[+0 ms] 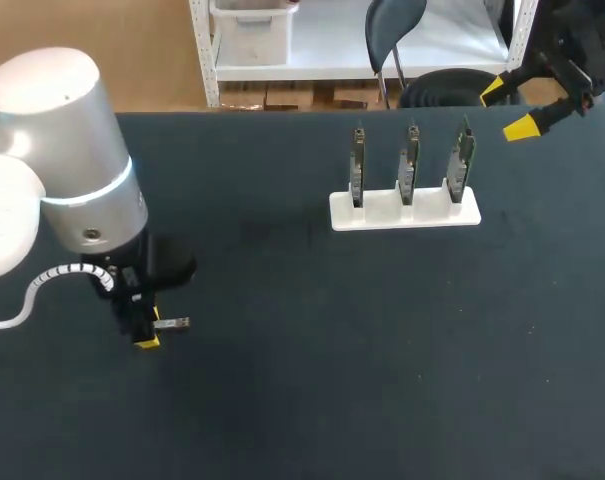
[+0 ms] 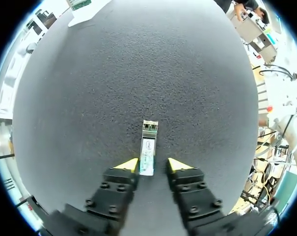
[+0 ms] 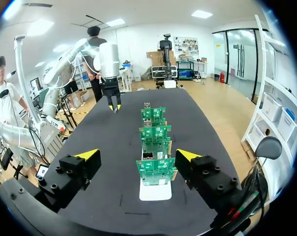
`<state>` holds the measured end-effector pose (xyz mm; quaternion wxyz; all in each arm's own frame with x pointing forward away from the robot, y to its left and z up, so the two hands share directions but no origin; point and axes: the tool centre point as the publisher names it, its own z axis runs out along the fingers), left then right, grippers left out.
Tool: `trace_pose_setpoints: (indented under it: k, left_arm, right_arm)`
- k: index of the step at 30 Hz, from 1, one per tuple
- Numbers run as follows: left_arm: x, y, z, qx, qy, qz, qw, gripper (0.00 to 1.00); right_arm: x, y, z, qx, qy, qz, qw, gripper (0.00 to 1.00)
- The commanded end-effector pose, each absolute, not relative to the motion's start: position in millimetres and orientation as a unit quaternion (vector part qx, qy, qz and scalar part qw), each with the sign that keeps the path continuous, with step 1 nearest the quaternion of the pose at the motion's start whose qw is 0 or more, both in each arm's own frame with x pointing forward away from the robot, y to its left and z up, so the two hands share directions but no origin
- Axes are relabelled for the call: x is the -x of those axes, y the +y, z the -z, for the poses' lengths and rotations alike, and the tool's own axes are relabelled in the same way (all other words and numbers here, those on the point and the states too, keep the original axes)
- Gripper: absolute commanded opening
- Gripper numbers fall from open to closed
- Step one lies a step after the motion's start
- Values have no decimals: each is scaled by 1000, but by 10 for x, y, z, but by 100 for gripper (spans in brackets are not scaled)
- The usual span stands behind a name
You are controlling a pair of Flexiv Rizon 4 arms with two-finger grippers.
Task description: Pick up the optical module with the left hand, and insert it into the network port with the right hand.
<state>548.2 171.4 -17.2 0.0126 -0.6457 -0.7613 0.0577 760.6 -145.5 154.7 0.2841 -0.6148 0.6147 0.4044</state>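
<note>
Yellow fingers [image 2: 127, 164] flanking slim silver module [image 2: 148, 147]

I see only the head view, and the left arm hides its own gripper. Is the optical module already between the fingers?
Observer: Its near end lies between the open fingers of the left gripper. The optical module rests flat on the table, not yet clamped.
Operator: How do the boards look from the right wrist?
Observer: Three green boards stand in the white stand, one behind another, straight ahead of the open right gripper.
</note>
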Motion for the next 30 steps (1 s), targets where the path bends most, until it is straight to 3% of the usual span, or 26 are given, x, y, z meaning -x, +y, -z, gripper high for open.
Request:
trace_pose_setpoints:
  k: [1, 9, 13, 23, 30]
  left_arm:
    - [-5489, 1706, 203, 647, -760, -60, 10, 0]
    - [-5484, 1701, 202, 645, -761, -63, 10, 0]
    - [-5639, 1710, 126, 607, -791, -76, -27, 0]
    - [-6667, 1455, -640, 474, -830, -141, -256, 0]
    - [-7413, 945, -1380, 453, -765, -202, -411, 0]
  right_arm:
    - [-7593, -1450, -1544, 615, 615, -403, 286, 100]
    - [-7593, -1450, -1544, 615, 615, -403, 286, 100]
    - [-7593, -1450, -1544, 615, 615, -403, 286, 100]
    - [-7593, -1450, -1544, 615, 615, -403, 286, 100]
    - [-7593, -1450, -1544, 615, 615, -403, 286, 100]
